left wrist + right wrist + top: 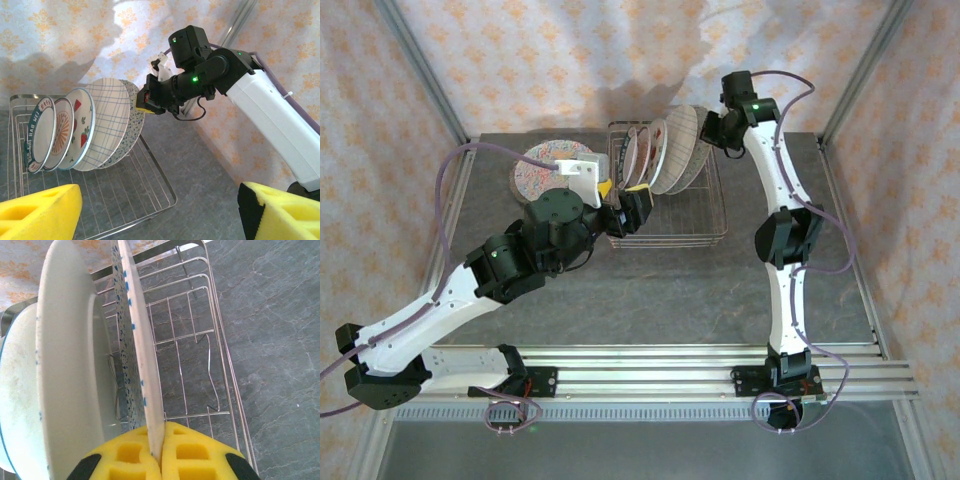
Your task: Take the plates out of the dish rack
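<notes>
Yellow-padded right gripper (156, 450) is pinched on the speckled plate (131, 355), to be lifted straight from the dish rack (125, 192). The left gripper (160, 215) is spread.

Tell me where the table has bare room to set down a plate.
The bare patch of table lies in front of the dish rack, between the left arm and the right arm. Left of the rack it is crowded: a floral plate lies there, by the left arm.

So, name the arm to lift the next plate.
Right: the right gripper is shut on the rim of the speckled round plate in the silvery wire dish rack; the left gripper hangs open and empty.
</notes>
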Motion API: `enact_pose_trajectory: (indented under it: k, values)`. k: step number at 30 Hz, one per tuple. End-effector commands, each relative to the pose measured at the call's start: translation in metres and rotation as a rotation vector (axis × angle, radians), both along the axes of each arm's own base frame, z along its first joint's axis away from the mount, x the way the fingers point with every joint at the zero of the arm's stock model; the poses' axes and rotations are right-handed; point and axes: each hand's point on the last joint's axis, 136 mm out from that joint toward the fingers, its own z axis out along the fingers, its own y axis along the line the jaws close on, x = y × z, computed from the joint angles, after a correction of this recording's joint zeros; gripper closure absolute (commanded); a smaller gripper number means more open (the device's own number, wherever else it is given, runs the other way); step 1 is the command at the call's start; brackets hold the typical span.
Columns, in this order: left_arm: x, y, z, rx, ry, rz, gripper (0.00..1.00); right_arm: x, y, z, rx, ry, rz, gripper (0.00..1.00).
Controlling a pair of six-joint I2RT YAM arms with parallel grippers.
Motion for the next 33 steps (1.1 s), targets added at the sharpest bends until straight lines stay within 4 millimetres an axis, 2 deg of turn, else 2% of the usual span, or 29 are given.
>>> enact_pose_trajectory:
  k: [1, 7, 14, 16, 23, 30, 33]
  values:
    - [0.001, 0.006, 0.01, -0.019, -0.032, 0.031, 0.18, 0.0, -0.003, 0.041, -0.016, -0.098, -0.044, 1.0]
    - [0.004, -0.008, -0.005, -0.067, 0.037, 0.009, 0.15, -0.021, -0.028, 0.077, -0.143, -0.149, -0.168, 1.0]
    - [0.019, -0.059, -0.025, -0.247, 0.252, -0.101, 0.15, -0.047, -0.044, 0.116, -0.169, -0.201, -0.211, 1.0]
    - [0.03, -0.067, -0.032, -0.323, 0.334, -0.09, 0.16, -0.056, -0.05, 0.129, -0.18, -0.221, -0.227, 1.0]
    - [0.069, -0.071, -0.049, -0.649, 0.54, 0.059, 0.19, -0.091, -0.076, 0.165, -0.222, -0.261, -0.284, 1.0]
    - [0.093, -0.096, -0.064, -0.951, 0.686, 0.126, 0.19, -0.131, -0.1, 0.197, -0.276, -0.302, -0.326, 1.0]
    - [0.103, -0.107, -0.076, -1.027, 0.746, 0.155, 0.19, -0.147, -0.107, 0.208, -0.282, -0.319, -0.341, 1.0]
